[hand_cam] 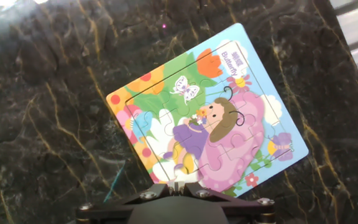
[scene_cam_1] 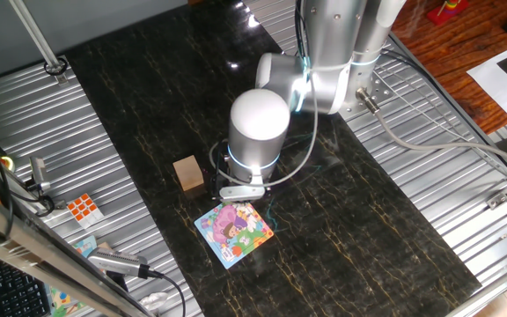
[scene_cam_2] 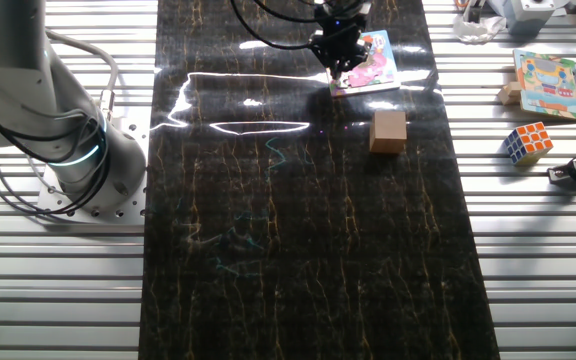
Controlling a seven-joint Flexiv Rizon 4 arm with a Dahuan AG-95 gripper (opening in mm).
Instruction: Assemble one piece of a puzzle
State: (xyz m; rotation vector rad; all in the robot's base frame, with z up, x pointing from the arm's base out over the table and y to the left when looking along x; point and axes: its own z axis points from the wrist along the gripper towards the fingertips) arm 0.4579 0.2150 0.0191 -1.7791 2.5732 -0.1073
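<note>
Dark marble-patterned worktop (scene_cam_1: 359, 238) runs between ribbed metal panels, with bare stone open on most sides. Near the middle lies the puzzle (hand_cam: 207, 118), flat and turned askew, its border only partly blue. Right over its lower edge hangs the end effector (hand_cam: 180, 185), fingertips drawn close together; whether they pinch the piece I cannot tell. Just beside sits the tan wooden cube (scene_cam_1: 187, 173), apart from the puzzle's corner.
</note>
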